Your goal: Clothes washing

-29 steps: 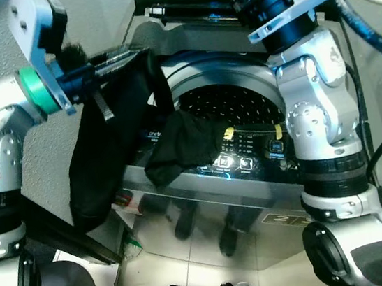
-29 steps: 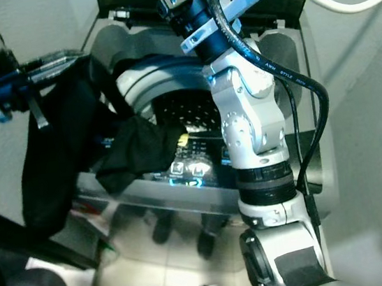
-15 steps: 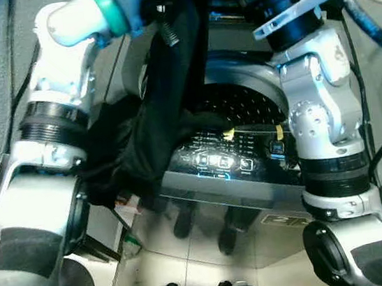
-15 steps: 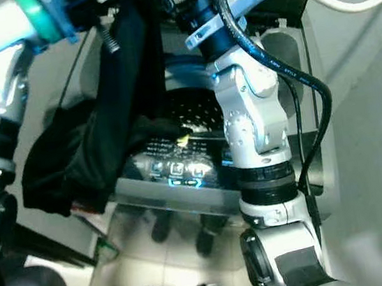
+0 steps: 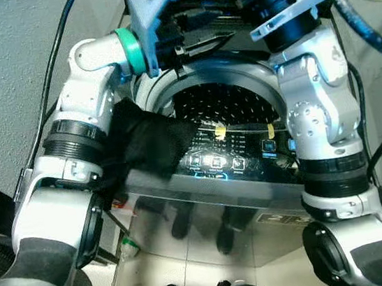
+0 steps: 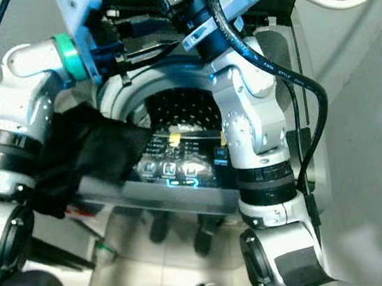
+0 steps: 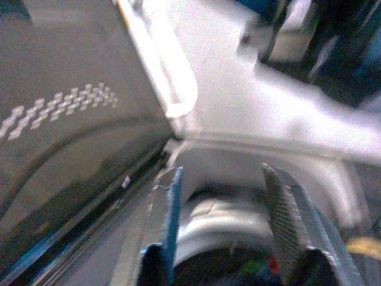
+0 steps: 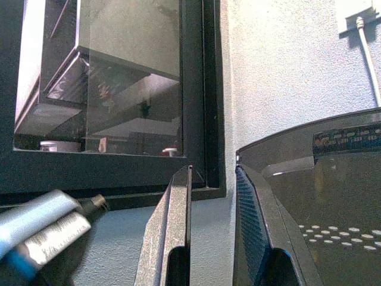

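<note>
Black garment (image 5: pixel 150 145) draped over washer (image 5: pixel 210 183) front-left rim, half out. Left gripper (image 5: pixel 207 41) above drum (image 5: pixel 231 102) — released, empty. Right wrist view: right gripper (image 8: pixel 213 196) parted, holding nothing, at raised lid (image 8: pixel 321 179).

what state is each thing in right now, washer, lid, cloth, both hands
washer drum: open at the top, no clothes seen inside
lid: raised
control panel: lit
black cloth: draped over the washer's front left rim
left hand: open, holding nothing
right hand: open, holding nothing
</note>
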Controlling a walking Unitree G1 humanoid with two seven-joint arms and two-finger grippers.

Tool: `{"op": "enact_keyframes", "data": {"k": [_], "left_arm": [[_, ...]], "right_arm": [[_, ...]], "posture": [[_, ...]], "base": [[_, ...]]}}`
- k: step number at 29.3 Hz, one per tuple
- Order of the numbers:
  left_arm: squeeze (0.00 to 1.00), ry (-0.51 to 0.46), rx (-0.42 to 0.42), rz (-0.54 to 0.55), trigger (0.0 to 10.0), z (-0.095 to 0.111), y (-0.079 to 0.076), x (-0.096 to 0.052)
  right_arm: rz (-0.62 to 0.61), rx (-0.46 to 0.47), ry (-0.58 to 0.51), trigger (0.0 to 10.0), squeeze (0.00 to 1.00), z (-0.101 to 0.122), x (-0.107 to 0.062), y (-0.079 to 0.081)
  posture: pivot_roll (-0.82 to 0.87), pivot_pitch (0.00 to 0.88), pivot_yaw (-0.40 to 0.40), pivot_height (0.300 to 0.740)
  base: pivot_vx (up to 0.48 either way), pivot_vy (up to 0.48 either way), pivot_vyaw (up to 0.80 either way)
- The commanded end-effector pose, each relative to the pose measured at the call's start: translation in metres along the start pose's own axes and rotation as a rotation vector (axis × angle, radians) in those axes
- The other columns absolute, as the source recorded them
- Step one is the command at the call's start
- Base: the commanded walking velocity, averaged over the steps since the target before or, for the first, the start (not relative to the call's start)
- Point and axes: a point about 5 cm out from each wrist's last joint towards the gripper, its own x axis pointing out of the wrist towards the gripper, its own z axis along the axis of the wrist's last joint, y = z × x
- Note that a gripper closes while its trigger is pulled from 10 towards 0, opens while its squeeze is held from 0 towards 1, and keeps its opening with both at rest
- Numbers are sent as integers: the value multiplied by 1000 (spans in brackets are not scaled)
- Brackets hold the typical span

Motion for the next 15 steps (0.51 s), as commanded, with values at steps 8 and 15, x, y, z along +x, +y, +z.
{"op": "enact_keyframes", "data": {"k": [8,15], "left_arm": [[1000,-105,25,-56,10000,22,-5,-20],[0,-28,113,-12,10000,41,-27,-72]], "right_arm": [[3,8,-6,10000,0,0,-1,2],[0,7,-7,10000,0,0,-2,2]], "posture": [[127,117,50,740],[133,118,55,740]], "base": [[0,0,0],[0,0,0]]}}
